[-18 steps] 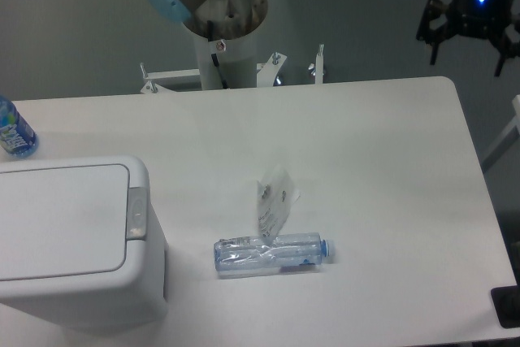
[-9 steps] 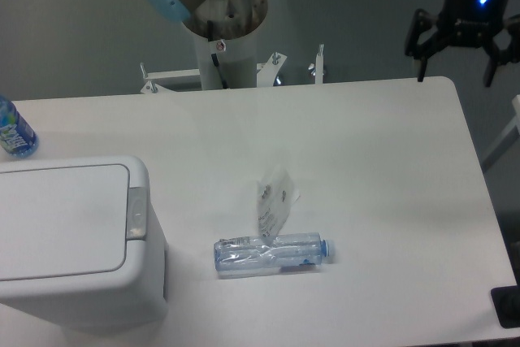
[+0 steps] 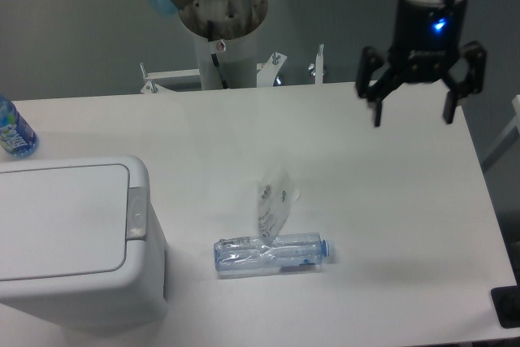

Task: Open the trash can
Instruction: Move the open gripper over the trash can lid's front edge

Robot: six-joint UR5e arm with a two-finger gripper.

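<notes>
Camera view, white table (image 3: 390, 193), grey floor (image 3: 73, 30), closed trash can (image 3: 73, 241)

High fixed view over the table (image 3: 382, 201).

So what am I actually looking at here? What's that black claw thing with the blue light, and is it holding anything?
You are looking down at a white table from one fixed camera placed above it. The black claw is the gripper, the robot's "hand", with two fingers spread open and nothing between them. It hangs above the table's far right part. The grey column at the back is the base of the robot arm.

On the table, at the left, stands a big white trash can with its lid down and a small grey latch on the lid's right edge. Near the middle lies a clear plastic bottle on its side, with a crumpled clear wrapper just behind it. At the far left edge another bottle with a blue label is partly in view.
</notes>
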